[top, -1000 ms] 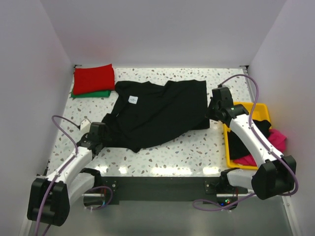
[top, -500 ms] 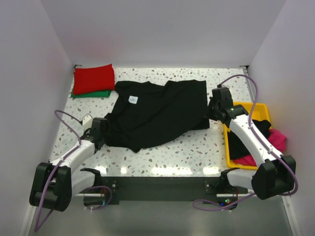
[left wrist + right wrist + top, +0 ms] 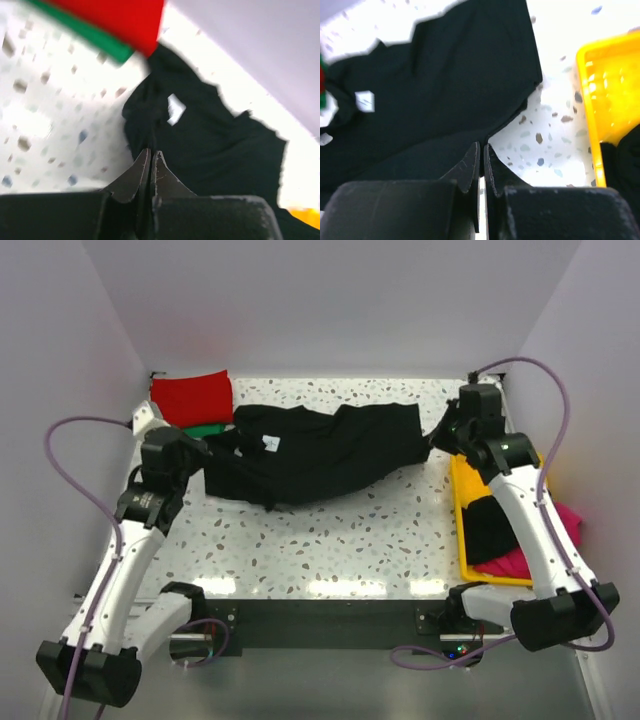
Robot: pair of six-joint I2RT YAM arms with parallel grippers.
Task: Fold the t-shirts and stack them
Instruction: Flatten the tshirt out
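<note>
Near edge: both arm bases sit on a dark mounting plate (image 3: 330, 625).

Right of the near-to-middle zone, a yellow tray (image 3: 600, 80) rests on the surface (image 3: 380, 530). It holds a second black t-shirt (image 3: 492, 525) and a pink t-shirt (image 3: 503, 565), both crumpled.

Middle: the black t-shirt (image 3: 320, 465) is strung out between the two claws, partly bunched. Its long axis runs left to right across the surface. The white neck label (image 3: 270, 443) is face up near the left end, so the collar end points toward the left arm and the opposite end toward the tray.

Left claw (image 3: 205, 452): fingers together, clamped on a fold at the shirt's left edge. The wrist view shows cloth rising to the tips.

Right claw (image 3: 438, 437): fingers together, pinching the shirt's right edge, just beside the tray's far corner.

Far left corner: the red t-shirt (image 3: 190, 398) is folded square and stacked on the folded green t-shirt (image 3: 207, 429), whose edge shows at the near side. The black shirt's left end lies just beside this stack.

Surface: white, speckled terrazzo pattern, glossy with lamp glare near the front. Enclosure: plain pale walls (image 3: 330, 310) on three sides.
</note>
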